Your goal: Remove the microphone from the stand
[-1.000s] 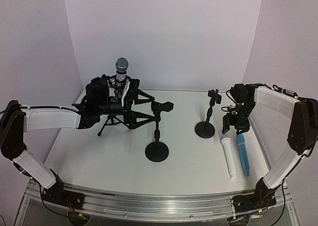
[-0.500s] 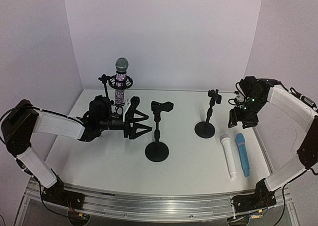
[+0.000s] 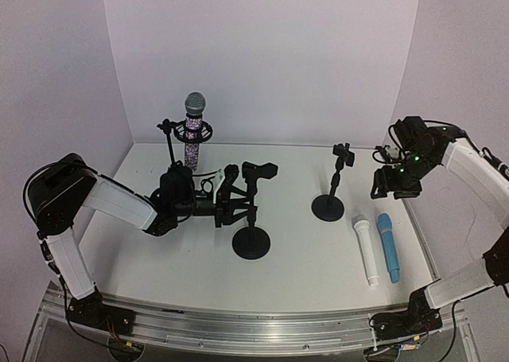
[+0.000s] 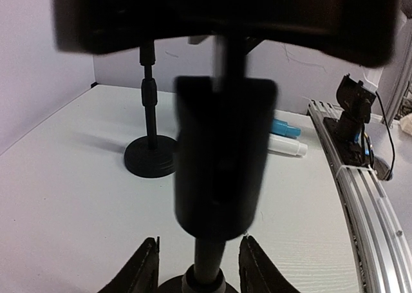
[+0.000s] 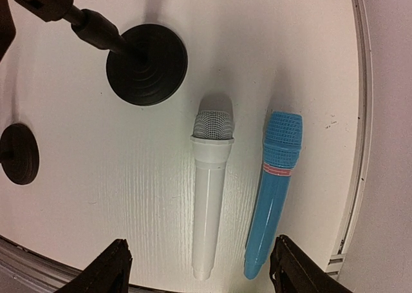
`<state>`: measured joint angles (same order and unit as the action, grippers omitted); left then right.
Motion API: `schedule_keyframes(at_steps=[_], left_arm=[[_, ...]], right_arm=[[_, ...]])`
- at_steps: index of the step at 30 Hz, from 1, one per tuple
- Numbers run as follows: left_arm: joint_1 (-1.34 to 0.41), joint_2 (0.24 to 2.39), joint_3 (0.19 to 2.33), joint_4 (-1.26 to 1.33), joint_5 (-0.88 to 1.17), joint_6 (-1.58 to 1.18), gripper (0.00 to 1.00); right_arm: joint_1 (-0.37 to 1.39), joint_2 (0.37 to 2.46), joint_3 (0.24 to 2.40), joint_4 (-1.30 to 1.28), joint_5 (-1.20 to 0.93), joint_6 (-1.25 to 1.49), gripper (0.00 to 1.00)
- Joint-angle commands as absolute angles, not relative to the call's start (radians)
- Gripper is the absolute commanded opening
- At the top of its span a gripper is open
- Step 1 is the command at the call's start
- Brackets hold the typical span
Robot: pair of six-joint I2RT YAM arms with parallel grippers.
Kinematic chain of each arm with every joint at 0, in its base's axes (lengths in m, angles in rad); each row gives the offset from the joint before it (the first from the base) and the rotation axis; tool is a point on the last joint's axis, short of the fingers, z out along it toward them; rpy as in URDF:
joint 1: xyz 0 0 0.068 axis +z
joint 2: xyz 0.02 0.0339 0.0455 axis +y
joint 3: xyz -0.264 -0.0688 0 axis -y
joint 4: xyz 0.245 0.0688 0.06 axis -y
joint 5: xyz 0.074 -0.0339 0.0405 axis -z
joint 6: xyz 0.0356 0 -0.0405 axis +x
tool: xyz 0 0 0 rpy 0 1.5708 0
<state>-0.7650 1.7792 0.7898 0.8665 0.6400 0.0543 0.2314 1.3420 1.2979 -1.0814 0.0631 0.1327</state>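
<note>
Well behind left fingers (image 4: 143, 272), microphone (image 3: 194, 128)

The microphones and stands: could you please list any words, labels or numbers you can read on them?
No text is legible in any view.
Blue microphone: its pink band shows no readable print.
Patterned microphone in the stand: the markings are too small to read.

My target microphone (image 3: 193, 130): grey mesh head, sparkly purple body, upright. Sits in the stand (image 3: 169, 145) ring, far-left on table (image 3: 302, 254).
</note>
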Motion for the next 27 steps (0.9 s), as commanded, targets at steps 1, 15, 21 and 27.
schedule_keyframes(at_steps=[1, 15, 21, 27], left_arm=[[-0.769, 1.822, 0.846, 0.941, 0.603, 0.026, 0.30], [-0.815, 1.923, 1.023, 1.095, 0.444, 0.008, 0.00], [-0.778, 2.000, 1.142, 1.017, 0.426, 0.102, 0.00], [-0.734, 2.011, 1.204, 0.856, 0.518, 0.143, 0.00]], right_arm=[[0.232, 1.310, 1.291, -1.098, 0.078, 0.107, 0.72], [0.233, 1.322, 1.349, -1.098, 0.083, 0.061, 0.72], [0.232, 1.320, 1.345, -1.099, 0.083, 0.047, 0.72], [0.232, 1.298, 1.317, -1.099, 0.093, 0.035, 0.72]])
